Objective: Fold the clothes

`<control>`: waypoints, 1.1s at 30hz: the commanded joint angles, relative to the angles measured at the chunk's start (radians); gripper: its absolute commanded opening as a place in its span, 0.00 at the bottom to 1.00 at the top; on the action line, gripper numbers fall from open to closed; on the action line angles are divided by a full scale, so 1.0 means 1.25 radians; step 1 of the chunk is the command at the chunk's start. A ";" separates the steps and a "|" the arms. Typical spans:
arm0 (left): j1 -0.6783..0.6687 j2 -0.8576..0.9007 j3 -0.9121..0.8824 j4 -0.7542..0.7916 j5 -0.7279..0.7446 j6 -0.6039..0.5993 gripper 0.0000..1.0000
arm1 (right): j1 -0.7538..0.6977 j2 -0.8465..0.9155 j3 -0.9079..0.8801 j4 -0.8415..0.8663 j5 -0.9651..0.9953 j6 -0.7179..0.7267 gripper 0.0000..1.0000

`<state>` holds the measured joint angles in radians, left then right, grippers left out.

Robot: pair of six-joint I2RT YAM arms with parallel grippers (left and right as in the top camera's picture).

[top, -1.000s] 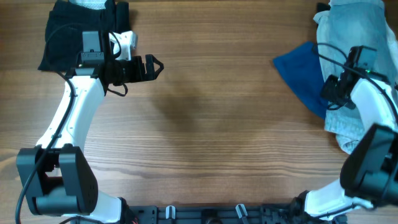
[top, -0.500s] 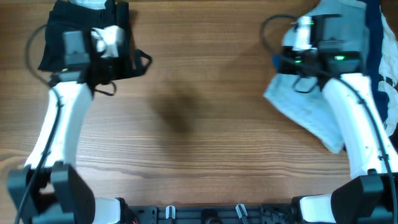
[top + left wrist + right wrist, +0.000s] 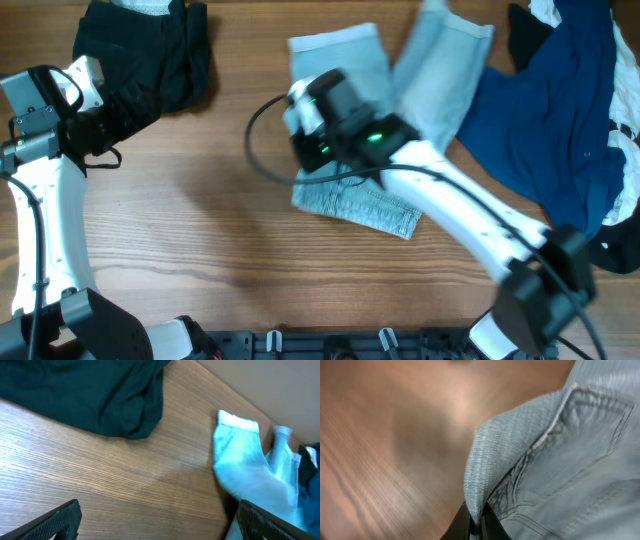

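The pale denim shorts (image 3: 355, 70) lie spread across the table's middle, legs toward the far edge. My right gripper (image 3: 305, 150) is shut on a fold of the shorts' edge (image 3: 476, 505), with a stitched pocket beside it. My left gripper (image 3: 125, 105) is open and empty at the left, above bare wood (image 3: 150, 525). The shorts also show in the left wrist view (image 3: 245, 470). A black garment (image 3: 150, 50) lies at the far left, also in the left wrist view (image 3: 90, 395). A navy shirt (image 3: 550, 120) lies at the right.
Black and white pieces (image 3: 622, 215) lie at the right edge under the navy shirt. A white piece (image 3: 150, 6) peeks out behind the black garment. Bare wood (image 3: 200, 230) spans the front left.
My right arm has swept far left, dragging the denim shorts from the right pile to the table's middle. My left arm has pulled back toward the left edge.
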<state>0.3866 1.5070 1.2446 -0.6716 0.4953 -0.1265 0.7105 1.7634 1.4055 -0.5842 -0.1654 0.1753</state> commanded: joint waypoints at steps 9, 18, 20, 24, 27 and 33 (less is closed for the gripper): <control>0.002 -0.004 0.011 0.004 -0.036 -0.006 1.00 | 0.040 -0.010 0.100 -0.090 -0.122 -0.093 0.78; -0.176 0.038 0.011 0.066 -0.105 0.099 1.00 | -0.241 -0.064 0.120 -0.246 -0.036 -0.007 0.83; -0.240 0.081 0.011 0.147 -0.131 0.099 1.00 | -0.286 -0.064 0.120 -0.256 -0.033 -0.034 0.83; -0.340 0.197 0.016 0.352 -0.164 0.095 1.00 | -0.341 -0.064 0.120 -0.260 -0.030 -0.042 0.83; -0.395 0.323 0.085 0.424 -0.247 0.096 1.00 | -0.350 -0.064 0.120 -0.244 -0.022 -0.095 0.83; -0.440 0.575 0.337 0.396 -0.276 0.115 1.00 | -0.350 -0.064 0.120 -0.236 0.013 -0.100 0.82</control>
<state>-0.1490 2.0972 1.5051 -0.1741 0.2020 -0.0055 0.2729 1.6810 1.5452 -0.8852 -0.1780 0.0776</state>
